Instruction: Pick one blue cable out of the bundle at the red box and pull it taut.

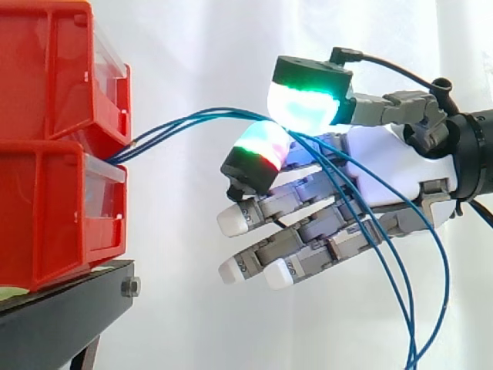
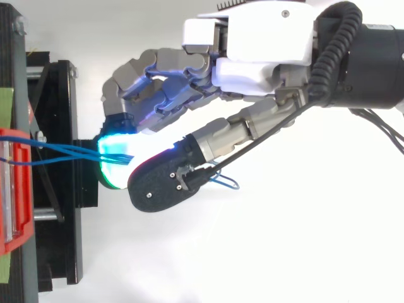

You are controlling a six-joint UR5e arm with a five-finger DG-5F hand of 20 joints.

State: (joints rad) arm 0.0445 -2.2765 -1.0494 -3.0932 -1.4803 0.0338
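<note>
Your robot's hand [image 1: 385, 166] reaches in from the right, toward the red bins [image 1: 46, 216]. The bins sit one on top of the other on the black stand [image 1: 62, 308], and there is a white curtain [image 1: 200, 293] behind it all.

The blue cables [image 1: 158, 132] come out of the gap between the two bins. They go up and over in a soft curve to the hand, not in a straight line. There they slip in between the thumb pad [image 1: 304, 104], which glows green and cyan, and a finger pad [image 1: 262, 146], which glows green and red. These two pads are closed on the cables like a pinch. You can tell that they have more than one cable.

The other fingers are stretched out below, and their white fingertips [image 1: 231, 221] point at the bins and touch nothing.

Past the pinch, the cables run down across the palm and hang loose to the bottom edge.

From above, you see the cables [image 2: 76, 151] run from the red bin [image 2: 12, 189] across the stand [image 2: 63, 189] right up to the glowing pads.
</note>
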